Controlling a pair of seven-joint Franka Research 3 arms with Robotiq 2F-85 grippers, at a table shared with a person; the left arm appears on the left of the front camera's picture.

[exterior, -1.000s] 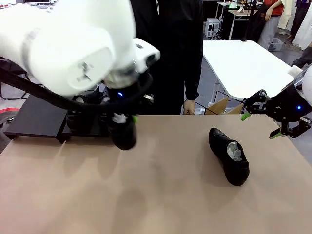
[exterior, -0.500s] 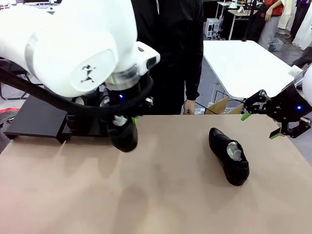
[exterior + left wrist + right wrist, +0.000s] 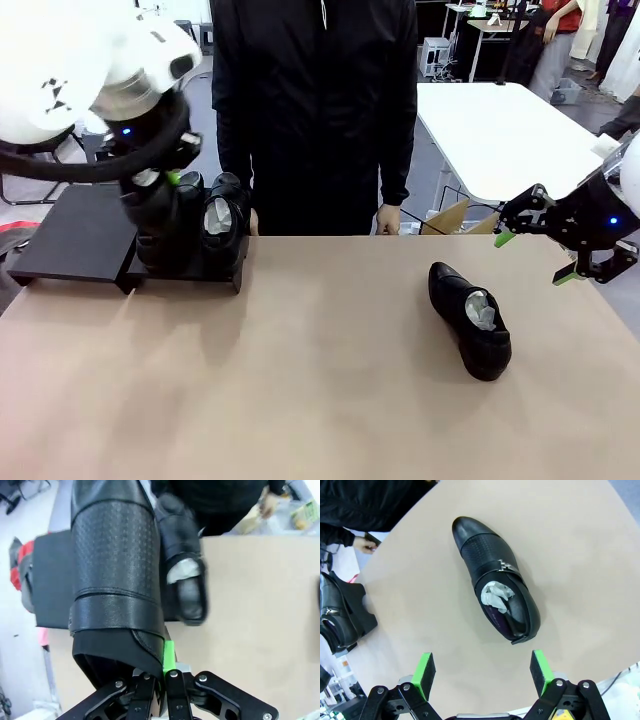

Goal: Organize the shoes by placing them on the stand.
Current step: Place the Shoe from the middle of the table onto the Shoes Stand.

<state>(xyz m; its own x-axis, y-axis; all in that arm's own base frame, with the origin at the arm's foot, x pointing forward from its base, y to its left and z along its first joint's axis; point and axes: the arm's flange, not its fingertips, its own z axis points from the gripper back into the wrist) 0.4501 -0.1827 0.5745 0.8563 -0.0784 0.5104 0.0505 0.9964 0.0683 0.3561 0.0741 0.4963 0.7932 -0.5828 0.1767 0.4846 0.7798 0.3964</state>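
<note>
- The left gripper (image 3: 166, 182), upper left of the front view, is pinched tight on the back rim of one black shoe (image 3: 160, 235). In the left wrist view its jaws are nearly together, with just the thin heel wall between the green pads.
- That shoe hangs toe-down over the right section of the stand (image 3: 70, 235). I cannot tell whether the toe is resting on it yet.
- Just to its right, a second shoe (image 3: 222, 218) sits on the stand with white paper showing in its mouth.
- A lone shoe (image 3: 470, 320) lies right of centre on the tan surface (image 3: 300, 380), toe towards the far side and paper (image 3: 495, 595) stuffed inside.
- The right gripper (image 3: 535, 258) hovers at the right edge with its jaws spread wide and nothing in them. It is near that shoe but clear of it.
- A person (image 3: 320, 110) in a dark jacket stands at the far side, behind the stand.
- Handling, as I judge it: the leather is glossy and likely slick on the toe and sides. The heel counter looks stiff, and the rim is thin enough to pinch.
- For the lone shoe, the back rim of the opening looks like the best hold, with one finger inside beside the paper. The shoe will probably swing toe-down when lifted.
- The paper is soft, so it should give rather than block a finger.
</note>
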